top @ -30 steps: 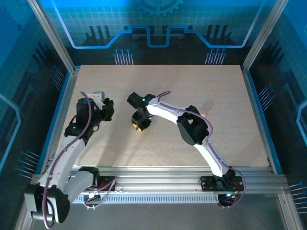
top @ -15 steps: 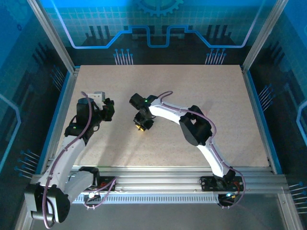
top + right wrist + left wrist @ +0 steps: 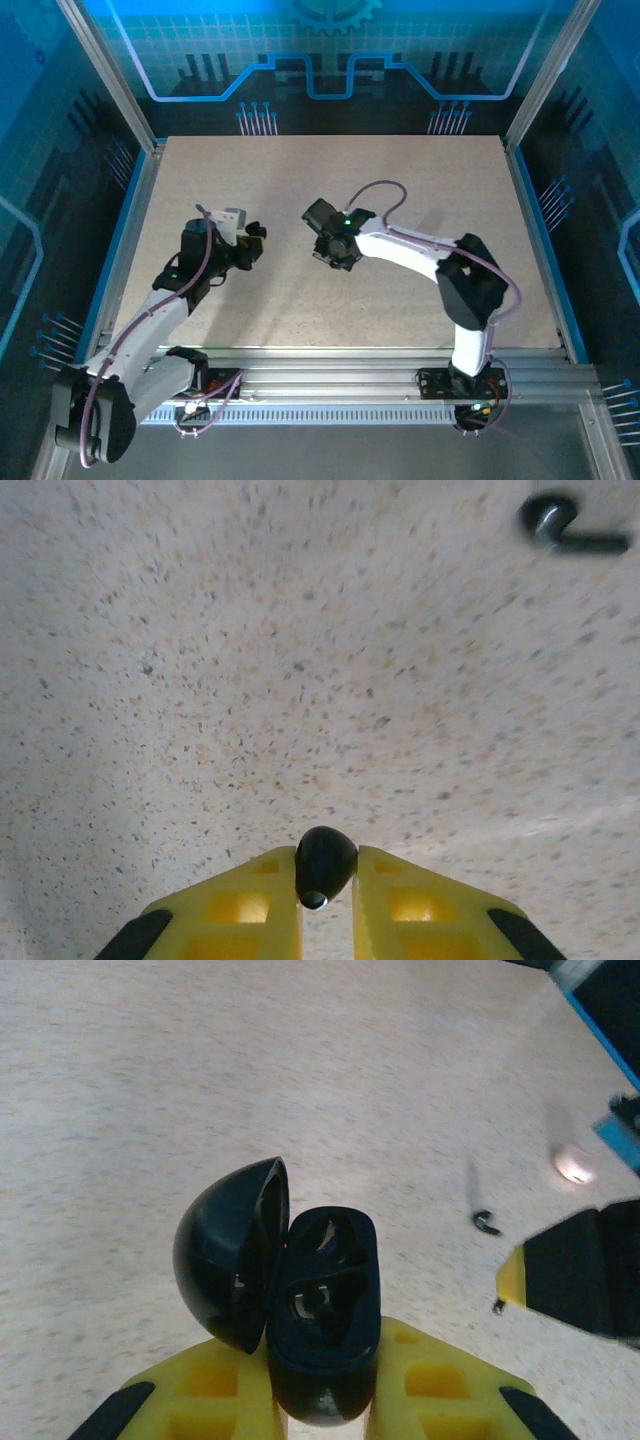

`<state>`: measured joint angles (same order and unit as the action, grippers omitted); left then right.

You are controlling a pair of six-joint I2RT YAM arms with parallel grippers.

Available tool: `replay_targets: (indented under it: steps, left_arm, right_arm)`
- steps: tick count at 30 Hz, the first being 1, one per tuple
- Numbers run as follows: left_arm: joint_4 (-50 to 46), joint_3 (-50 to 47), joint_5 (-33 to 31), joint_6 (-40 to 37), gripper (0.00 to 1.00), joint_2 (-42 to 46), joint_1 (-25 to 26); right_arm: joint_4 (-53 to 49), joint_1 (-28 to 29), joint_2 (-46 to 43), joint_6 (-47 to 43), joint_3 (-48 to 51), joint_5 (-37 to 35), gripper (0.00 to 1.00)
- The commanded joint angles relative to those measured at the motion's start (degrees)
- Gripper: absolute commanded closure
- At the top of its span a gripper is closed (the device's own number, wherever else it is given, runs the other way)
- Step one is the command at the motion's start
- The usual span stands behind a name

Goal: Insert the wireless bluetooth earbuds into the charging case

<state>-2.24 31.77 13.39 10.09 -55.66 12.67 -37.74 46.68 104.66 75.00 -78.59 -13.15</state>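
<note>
The open black charging case (image 3: 325, 1310) is pinched between the left fingers (image 3: 415, 1385), its lid (image 3: 225, 1250) swung out to the left (what sits in the wells is too dark to tell). The right fingers (image 3: 385, 885) pinch a black earbud (image 3: 325, 865) over the worktop (image 3: 250, 660). A second earbud (image 3: 548, 522) lies loose on the worktop.

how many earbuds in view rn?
2. One earbud is pinched in the jaws of the right gripper; a loose earbud lies on the table beyond. The open charging case in the left gripper may hide another.
</note>
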Motion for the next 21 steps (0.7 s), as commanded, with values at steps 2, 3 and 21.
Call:
replay_targets:
  steps: [2,3,21]
  left_arm:
    - [7.3,-1.6,3.0,-3.6,0.85,0.7,5.4]
    - [8.3,-2.1,3.2,-3.8,0.85,0.7,6.4]
    - [19.9,-9.2,5.9,-16.4,0.86,-0.9,21.1]
  right_arm:
    - [10.7,-1.7,-8.0,-10.3,8.6,-7.2,0.82]
    - [12.7,-2.1,-9.7,-12.1,10.4,-7.6,0.83]
    - [33.3,-3.6,-31.0,-49.0,26.3,-1.5,0.8]
